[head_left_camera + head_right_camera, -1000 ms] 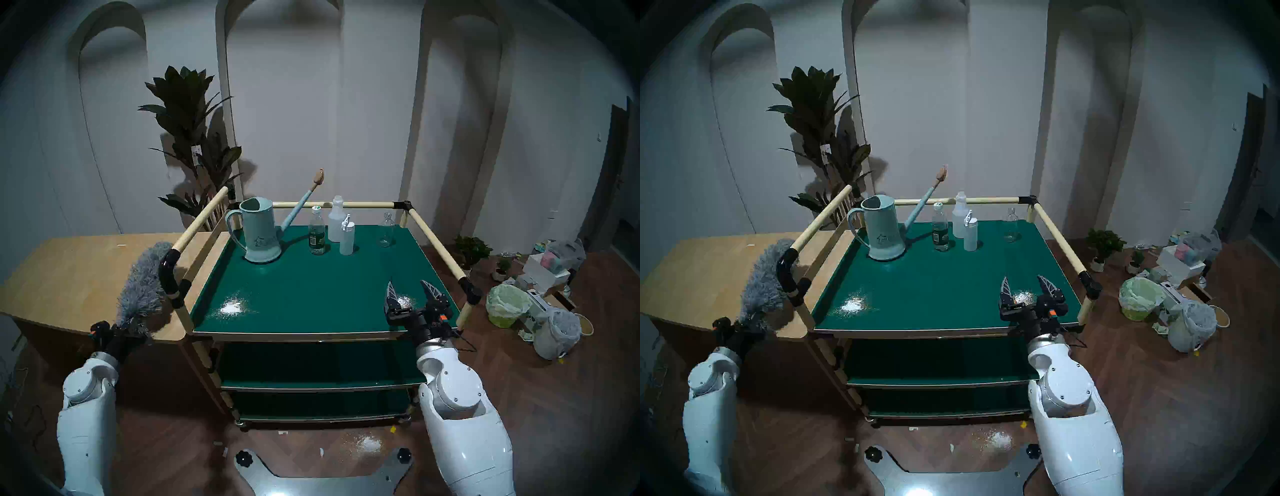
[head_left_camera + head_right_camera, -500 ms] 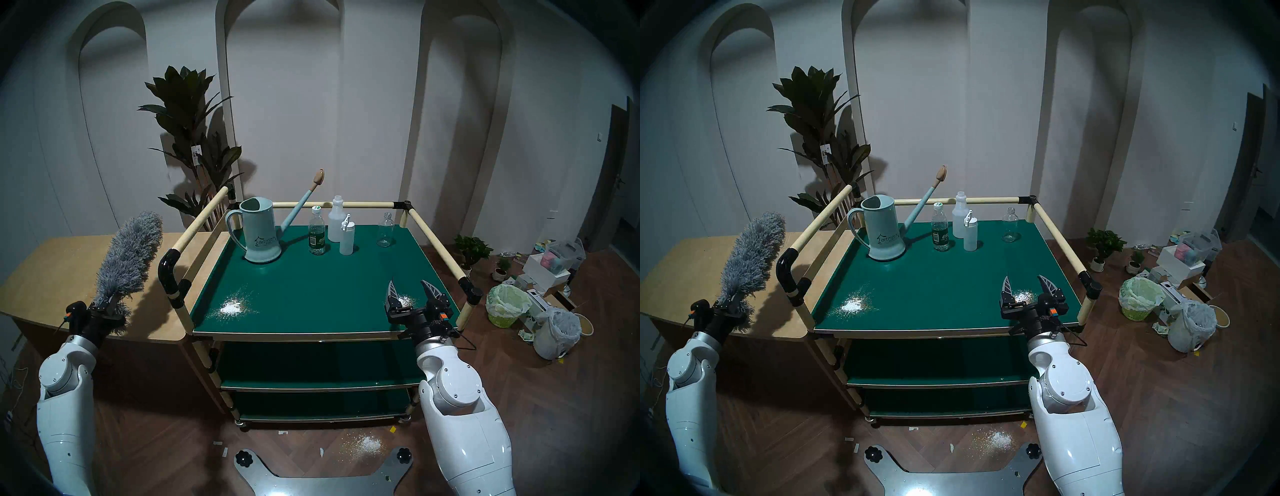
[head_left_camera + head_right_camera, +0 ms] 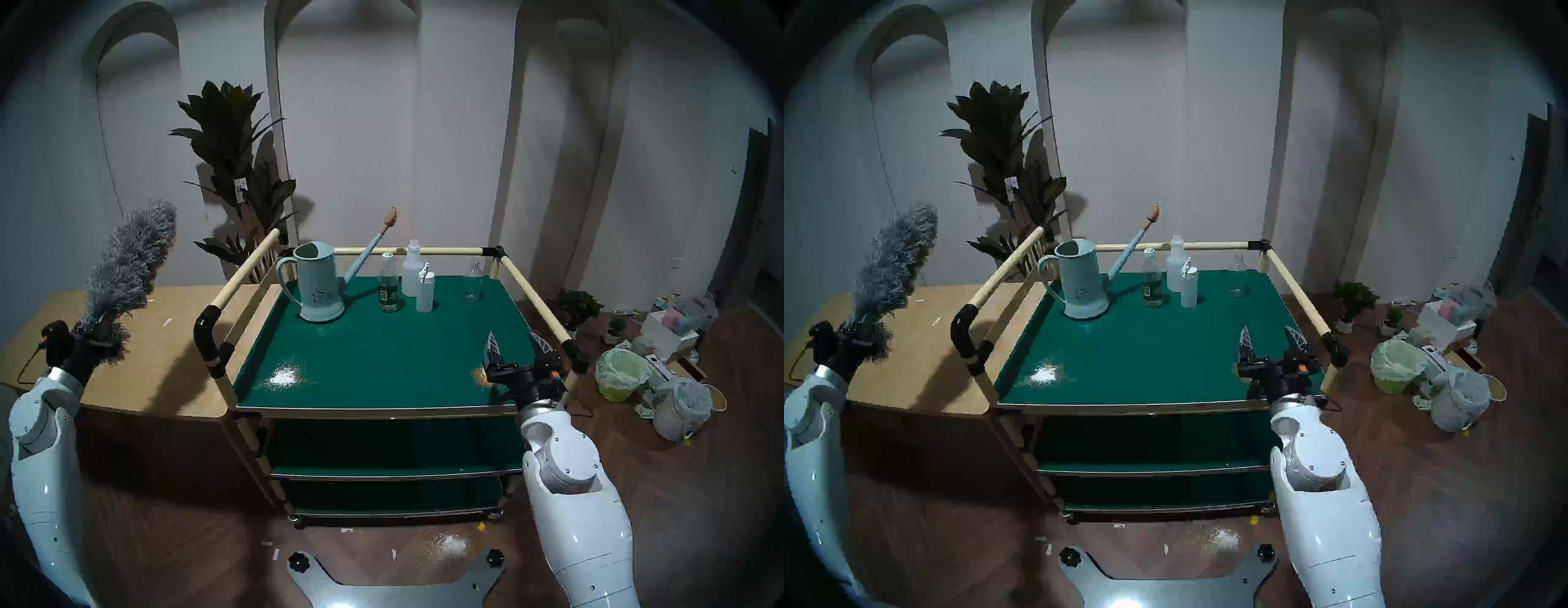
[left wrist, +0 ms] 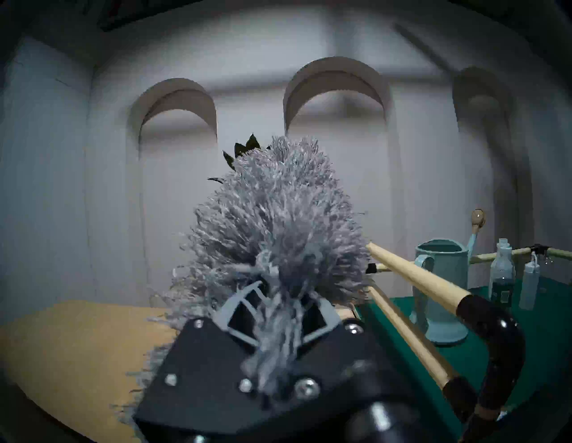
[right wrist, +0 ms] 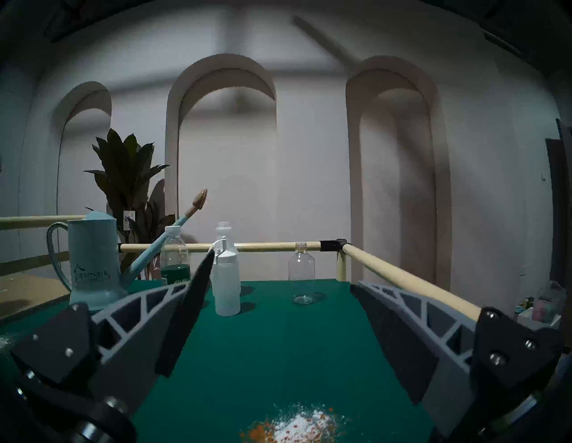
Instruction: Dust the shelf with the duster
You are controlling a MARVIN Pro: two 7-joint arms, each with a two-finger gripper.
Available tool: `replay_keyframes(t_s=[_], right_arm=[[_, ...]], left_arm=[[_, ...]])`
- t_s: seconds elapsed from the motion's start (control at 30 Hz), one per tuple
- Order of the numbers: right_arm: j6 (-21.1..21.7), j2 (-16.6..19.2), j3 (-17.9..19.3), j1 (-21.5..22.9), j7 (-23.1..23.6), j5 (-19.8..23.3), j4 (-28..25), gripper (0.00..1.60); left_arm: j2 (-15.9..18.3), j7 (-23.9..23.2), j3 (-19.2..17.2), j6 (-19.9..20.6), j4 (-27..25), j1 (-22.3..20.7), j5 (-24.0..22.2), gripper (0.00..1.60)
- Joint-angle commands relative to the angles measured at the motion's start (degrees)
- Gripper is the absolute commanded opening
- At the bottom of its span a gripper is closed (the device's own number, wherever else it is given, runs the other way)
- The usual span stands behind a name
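Duster [image 3: 127, 263]: clamped at its base in left gripper [image 3: 98, 335], head tilted up, above the table's [image 3: 140, 361] far left part.
Shelf [image 3: 382, 352]: right of duster, well apart.
Right gripper [image 3: 519, 346]: spread wide, empty, over shelf's near right corner.

My two head eyes look down from above at nearly the same scene, both taking in the shelf [image 3: 382, 356] and my arms at either side. My left wrist camera sits close behind the duster [image 4: 278, 235], facing the arched wall. My right wrist camera rides low over the shelf, facing that wall too; both catch the watering can [image 5: 93, 263].
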Motion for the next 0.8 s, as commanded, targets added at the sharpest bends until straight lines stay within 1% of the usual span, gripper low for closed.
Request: replay_keyframes(t_s=[0.0, 0.03, 0.07, 0.27, 0.33, 0.37, 0.4, 0.43, 0.53, 0.57, 0.63, 0.77], right_arm=[[0.1, 0.8, 1.1, 3.8, 0.1, 0.4, -1.4, 1.6], [0.1, 0.9, 1.2, 4.0, 0.1, 0.6, -1.4, 1.6], [0.2, 1.0, 1.4, 4.2, 0.2, 0.7, -1.3, 1.6], [0.2, 1.7, 2.4, 5.7, 0.5, 1.3, -1.3, 1.6], [0.3, 1.9, 2.9, 6.3, 0.6, 1.6, -1.4, 1.6], [0.3, 2.0, 3.1, 6.6, 0.6, 1.7, -1.4, 1.6], [0.3, 2.2, 3.3, 6.8, 0.6, 1.9, -1.4, 1.6], [0.3, 2.3, 3.6, 7.0, 0.6, 2.0, -1.3, 1.6], [0.4, 2.7, 4.2, 7.6, 0.7, 2.4, -1.1, 1.6], [0.5, 2.8, 4.5, 7.9, 0.9, 2.6, -1.0, 1.6], [0.5, 2.9, 4.7, 7.9, 0.8, 2.6, -0.9, 1.6], [0.7, 3.4, 5.8, 8.6, 1.0, 3.3, -0.1, 1.6]], left_arm=[[1.3, -1.6, -0.3, 3.0, -7.2, -0.3, -1.9, 0.0], [1.5, -1.9, 0.0, 3.3, -6.7, -0.5, -2.0, 0.0], [1.2, -2.1, 0.1, 4.2, -8.5, -0.2, -2.4, 0.0], [0.9, -3.7, 1.8, 7.7, -12.1, -0.1, -3.9, 0.0], [0.4, -3.9, 2.4, 9.5, -15.2, 0.4, -4.5, 0.0], [0.6, -4.2, 2.8, 10.0, -14.5, 0.2, -4.7, 0.0], [0.6, -4.3, 3.2, 10.6, -14.9, 0.1, -5.0, 0.0], [0.4, -4.3, 3.5, 11.3, -16.6, 0.4, -5.2, 0.0], [0.2, -4.6, 4.7, 13.5, -18.2, 0.3, -6.1, 0.0], [-0.1, -4.5, 5.0, 14.9, -20.9, 0.8, -6.4, 0.0], [-0.2, -4.6, 5.4, 15.2, -20.9, 0.6, -6.6, 0.0], [-1.0, -4.3, 7.5, 19.3, -24.4, 0.9, -8.0, 0.0]])
